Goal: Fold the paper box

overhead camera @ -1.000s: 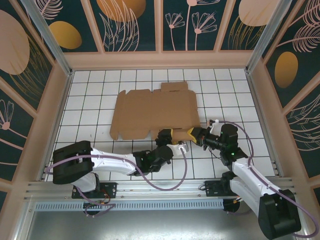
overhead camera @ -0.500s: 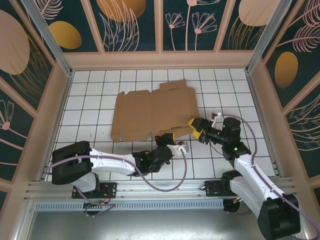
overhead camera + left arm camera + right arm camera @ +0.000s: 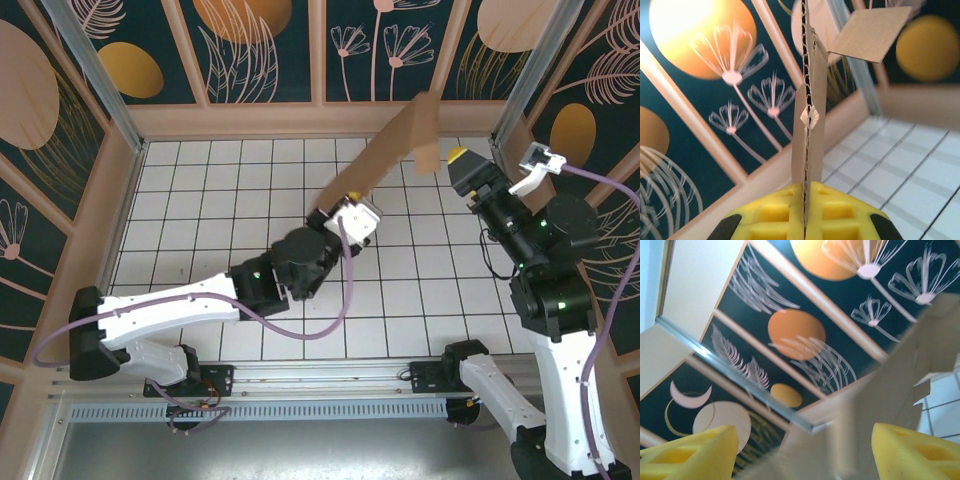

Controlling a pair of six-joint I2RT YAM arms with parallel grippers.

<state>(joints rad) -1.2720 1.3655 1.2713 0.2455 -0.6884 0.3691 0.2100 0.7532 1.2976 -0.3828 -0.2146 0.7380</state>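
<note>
The left gripper (image 3: pixel 328 213), clamped shut, now raises the plain brown corrugated cardboard paper box (image 3: pixel 385 155) edge-on above its jaws; we see the right gripper (image 3: pixel 462 165) released, open alongside, free to fold.

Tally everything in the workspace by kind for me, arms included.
Paper box: 1
Robot arms: 2, the left arm and the right arm
Total: 3
</note>
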